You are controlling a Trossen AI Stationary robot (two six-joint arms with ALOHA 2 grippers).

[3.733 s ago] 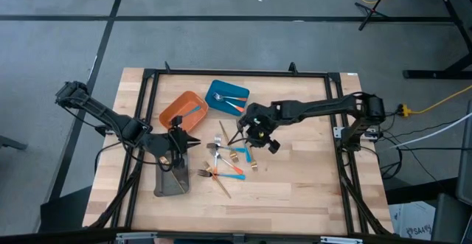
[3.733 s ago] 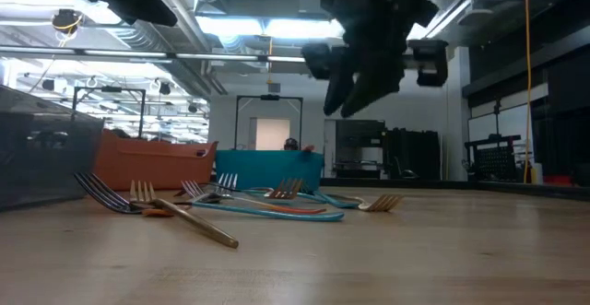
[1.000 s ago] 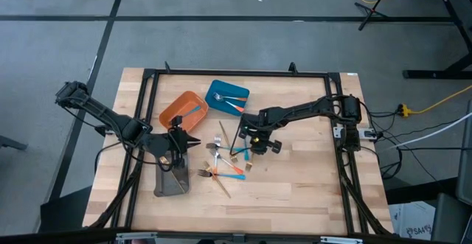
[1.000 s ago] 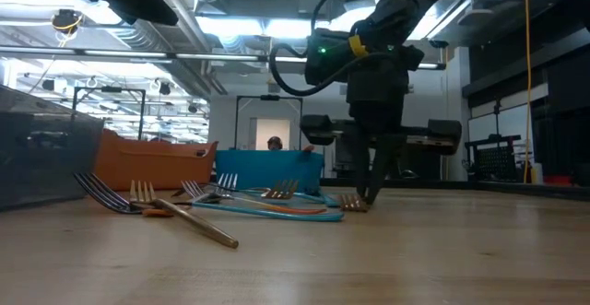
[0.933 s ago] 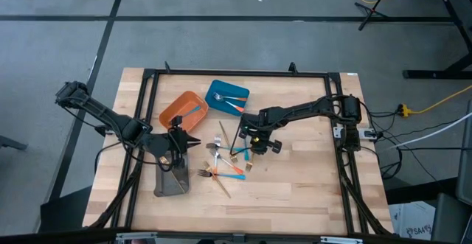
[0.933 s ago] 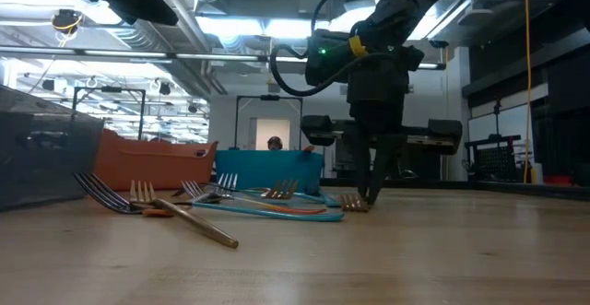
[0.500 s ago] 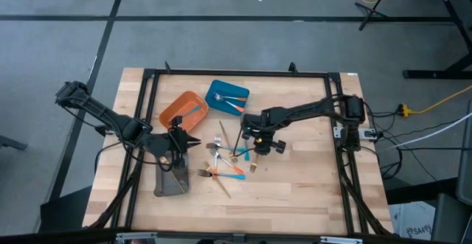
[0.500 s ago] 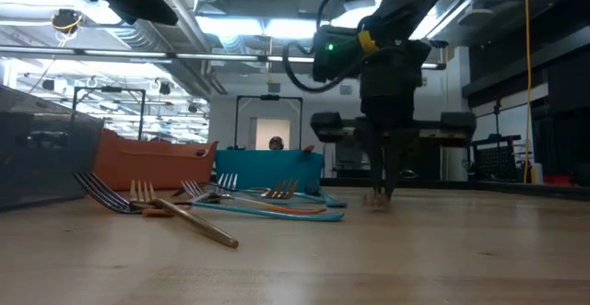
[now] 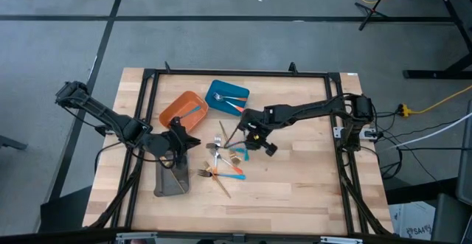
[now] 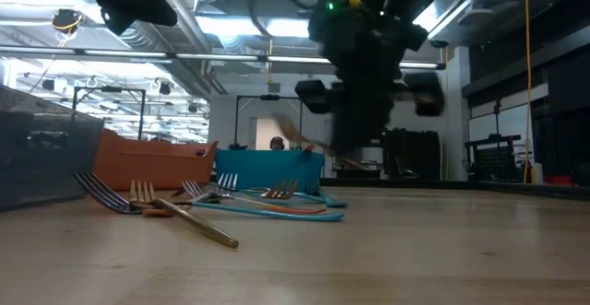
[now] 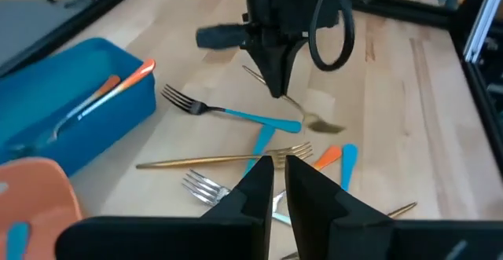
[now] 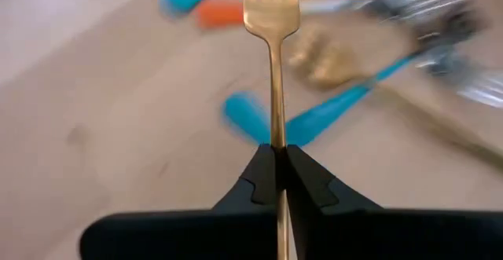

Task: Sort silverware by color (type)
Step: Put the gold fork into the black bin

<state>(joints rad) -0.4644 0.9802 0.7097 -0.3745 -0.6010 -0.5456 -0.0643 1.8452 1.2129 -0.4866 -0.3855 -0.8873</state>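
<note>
Right gripper (image 12: 275, 173): raised above the table's middle, jaws pinched on a gold fork (image 12: 270, 24).
Gold fork: shaft clamped between the two fingertips, tines reaching forward past them, off the wood.
Left gripper (image 11: 273, 170): over the grey tray (image 9: 169, 181) at the table's left; fingers nearly together, nothing seen between them.
Loose silverware (image 9: 225, 163): blue-, orange- and gold-handled pieces scattered mid-table, just below the right gripper.
Blue tray (image 9: 226, 96): held some cutlery.
Orange tray (image 9: 181, 108): beside the blue one.

Your right hand (image 12: 276, 183) has come up off the bench, carrying a gold fork (image 12: 271, 24) that lay beside the pile a second ago, clamped between its fingers.
</note>
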